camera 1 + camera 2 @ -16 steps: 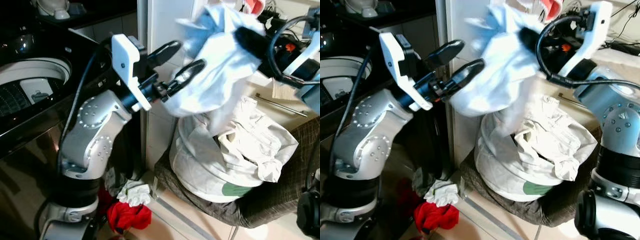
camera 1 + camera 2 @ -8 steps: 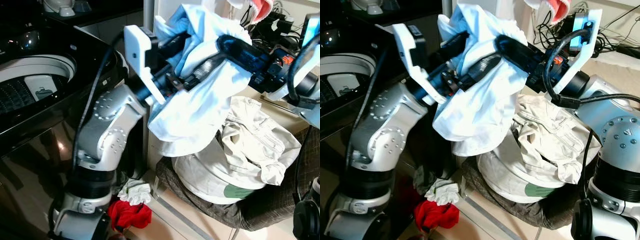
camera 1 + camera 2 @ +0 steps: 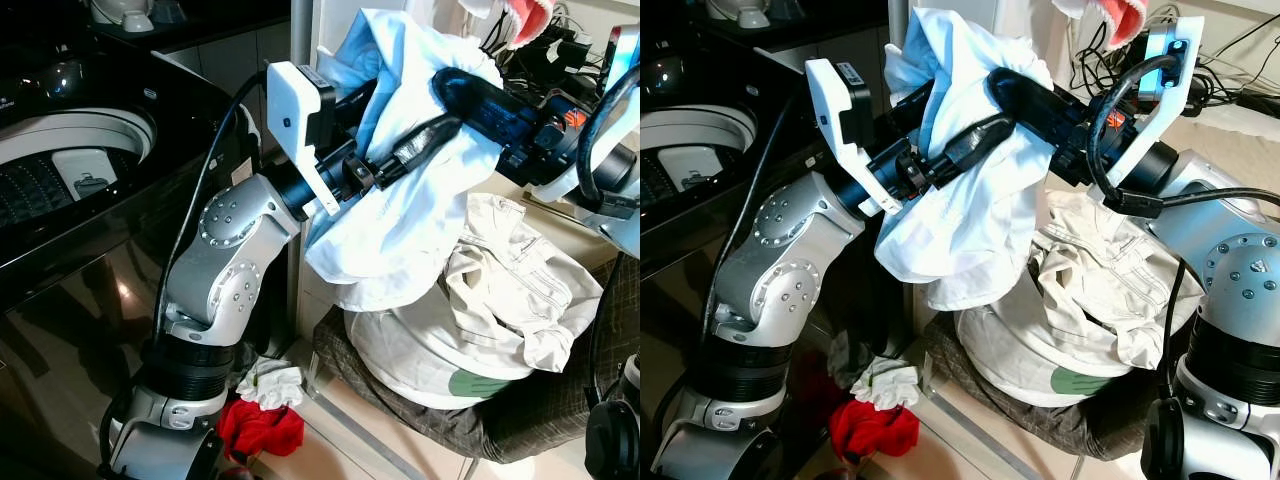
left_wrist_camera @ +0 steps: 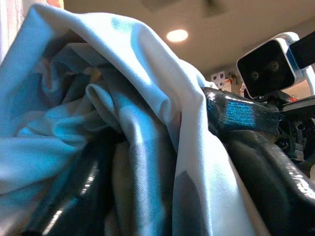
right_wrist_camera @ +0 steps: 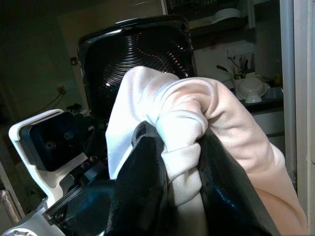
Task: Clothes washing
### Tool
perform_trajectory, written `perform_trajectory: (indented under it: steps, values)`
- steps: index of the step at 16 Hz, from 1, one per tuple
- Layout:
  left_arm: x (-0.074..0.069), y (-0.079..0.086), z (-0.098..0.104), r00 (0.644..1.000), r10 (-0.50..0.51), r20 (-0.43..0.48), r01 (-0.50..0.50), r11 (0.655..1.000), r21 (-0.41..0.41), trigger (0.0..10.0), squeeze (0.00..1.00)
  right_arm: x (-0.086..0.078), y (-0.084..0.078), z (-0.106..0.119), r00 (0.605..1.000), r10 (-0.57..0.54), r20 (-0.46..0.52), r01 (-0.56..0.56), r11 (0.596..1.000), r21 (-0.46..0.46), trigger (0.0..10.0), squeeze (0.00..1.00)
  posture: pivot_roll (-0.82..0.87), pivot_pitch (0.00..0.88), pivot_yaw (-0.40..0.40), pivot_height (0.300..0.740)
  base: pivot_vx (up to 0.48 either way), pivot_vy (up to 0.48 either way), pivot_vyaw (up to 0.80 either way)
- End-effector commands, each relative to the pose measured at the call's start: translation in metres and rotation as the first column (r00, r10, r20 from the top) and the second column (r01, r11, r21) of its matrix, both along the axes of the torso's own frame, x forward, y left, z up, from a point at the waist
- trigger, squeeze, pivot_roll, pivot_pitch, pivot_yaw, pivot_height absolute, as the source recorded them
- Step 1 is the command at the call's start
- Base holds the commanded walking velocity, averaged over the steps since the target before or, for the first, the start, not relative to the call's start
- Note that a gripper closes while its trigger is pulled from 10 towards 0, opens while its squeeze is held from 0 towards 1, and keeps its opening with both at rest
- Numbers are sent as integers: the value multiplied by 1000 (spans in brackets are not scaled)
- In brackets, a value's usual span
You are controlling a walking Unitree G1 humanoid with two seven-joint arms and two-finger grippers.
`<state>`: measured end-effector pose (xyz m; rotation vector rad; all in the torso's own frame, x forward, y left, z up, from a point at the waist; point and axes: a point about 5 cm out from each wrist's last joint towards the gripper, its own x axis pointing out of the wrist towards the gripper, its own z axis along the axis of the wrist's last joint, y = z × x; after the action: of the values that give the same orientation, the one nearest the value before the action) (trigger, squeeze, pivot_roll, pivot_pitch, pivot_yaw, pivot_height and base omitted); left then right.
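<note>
while the right pincer grips a white garment (image 3: 400, 200), basket (image 3: 530, 415) heaped with pale clothes (image 3: 480, 300)

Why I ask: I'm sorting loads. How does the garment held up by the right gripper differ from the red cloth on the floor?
The held garment is pale bluish white; the red cloth is bright red. The garment hangs in the air, clamped by the right gripper; the red cloth lies crumpled on the floor. The garment looks much larger. Both are outside the washer.
</note>
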<state>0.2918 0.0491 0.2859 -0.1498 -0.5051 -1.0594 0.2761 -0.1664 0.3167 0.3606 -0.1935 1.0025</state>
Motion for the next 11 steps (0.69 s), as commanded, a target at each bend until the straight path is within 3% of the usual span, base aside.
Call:
perform_trajectory:
  steps: [1,11]
  values:
    - [5,4,-1,999,30,-27,-30,1000,-8,0,0,-5,6,5,998,49,26,-49,999,-1,0,0,-33,0,-72,740,0,0,0]
    - [0,1,-6,1000,-20,-14,20,999,27,0,0,-4,10,4,999,31,16,-31,1000,-4,0,0,-34,0,-63,740,0,0,0]
